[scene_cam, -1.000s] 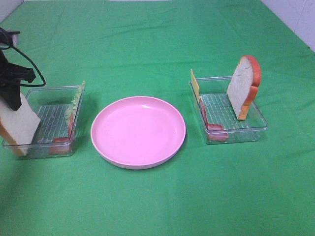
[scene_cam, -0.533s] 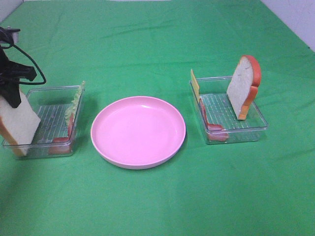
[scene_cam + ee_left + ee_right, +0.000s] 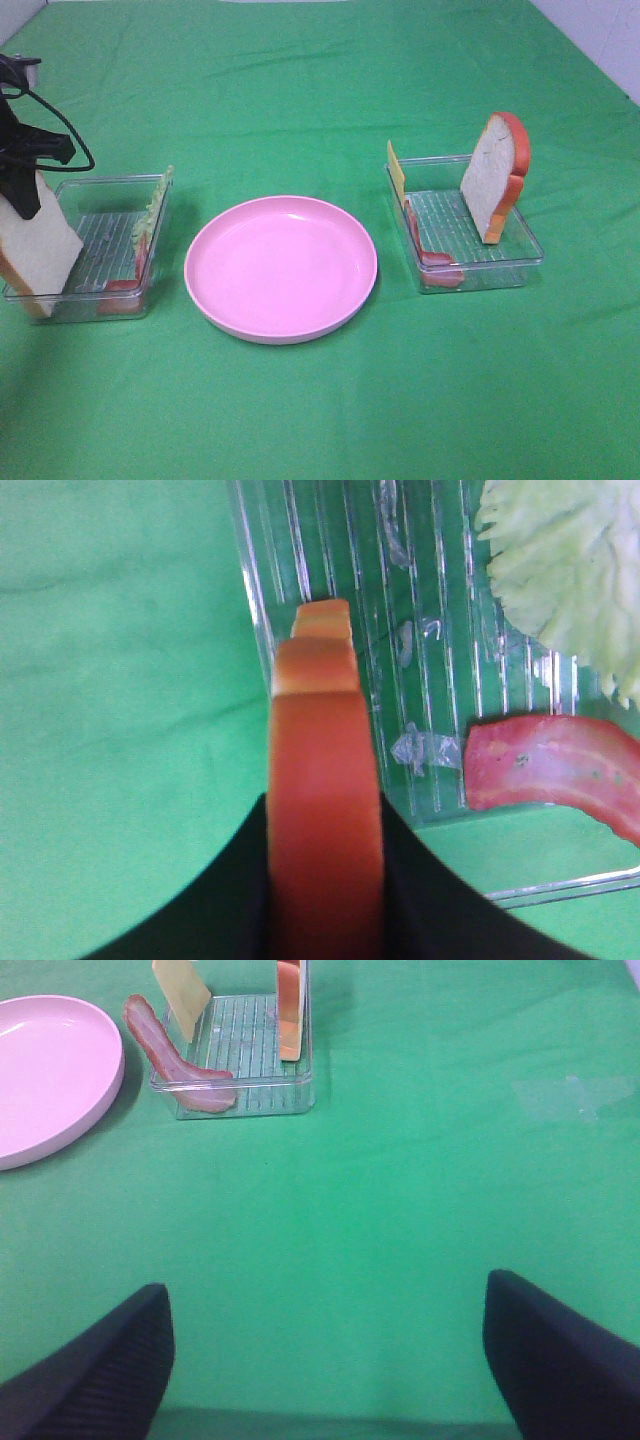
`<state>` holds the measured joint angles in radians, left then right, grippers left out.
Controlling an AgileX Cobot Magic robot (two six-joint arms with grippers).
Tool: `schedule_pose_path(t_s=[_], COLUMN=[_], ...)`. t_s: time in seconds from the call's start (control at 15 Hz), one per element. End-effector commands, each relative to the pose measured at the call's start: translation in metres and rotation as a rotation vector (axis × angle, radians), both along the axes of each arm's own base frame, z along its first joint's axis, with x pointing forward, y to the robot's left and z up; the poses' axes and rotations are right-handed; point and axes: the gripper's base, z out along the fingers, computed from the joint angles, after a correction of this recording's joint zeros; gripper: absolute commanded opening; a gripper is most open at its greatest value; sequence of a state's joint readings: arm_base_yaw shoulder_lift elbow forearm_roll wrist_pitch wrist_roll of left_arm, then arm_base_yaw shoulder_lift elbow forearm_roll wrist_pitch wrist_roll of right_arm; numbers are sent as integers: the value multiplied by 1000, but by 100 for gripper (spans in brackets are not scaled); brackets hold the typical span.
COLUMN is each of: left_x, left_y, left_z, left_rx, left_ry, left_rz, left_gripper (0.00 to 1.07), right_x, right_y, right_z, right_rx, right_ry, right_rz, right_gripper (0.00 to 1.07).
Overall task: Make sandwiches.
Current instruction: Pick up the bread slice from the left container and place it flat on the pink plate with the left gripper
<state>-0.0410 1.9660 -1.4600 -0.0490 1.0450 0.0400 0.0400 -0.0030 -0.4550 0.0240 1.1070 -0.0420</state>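
Left gripper [image 3: 25, 195]: fingers clamped on crust of bread slice [image 3: 40, 250].
Bread slice: tilted, in tray [image 3: 110, 180] at left edge of tabletop [image 3: 300, 420].
Right gripper [image 3: 325, 1360]: fingers apart, empty.

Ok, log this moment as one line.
left gripper: shut on bread slice, left clear tray | right gripper: open, over green cloth | pink plate: empty

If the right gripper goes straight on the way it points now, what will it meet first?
The right gripper would probably meet the green cloth first, short of the clear tray; depth is unclear.
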Motion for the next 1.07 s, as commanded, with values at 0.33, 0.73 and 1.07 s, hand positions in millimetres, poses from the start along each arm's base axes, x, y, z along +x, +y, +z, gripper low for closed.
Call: schedule_pose_path(t_s=[0.33, 0.73, 1.07], left_x=[-4, -10, -48], left_y=[-3, -3, -19], left_z=[23, 101, 169], left_rx=[-4, -16, -221], left_ry=[47, -66, -243], left_rz=[17, 21, -29], left_gripper=[0, 0, 0], right_x=[-4, -4, -4], right_y=[0, 0, 0], right_z=[0, 0, 0], right_rx=[0, 0, 0], right_ry=[-36, -35, -35], right_rz=[-1, -1, -1], right_gripper=[82, 82, 82])
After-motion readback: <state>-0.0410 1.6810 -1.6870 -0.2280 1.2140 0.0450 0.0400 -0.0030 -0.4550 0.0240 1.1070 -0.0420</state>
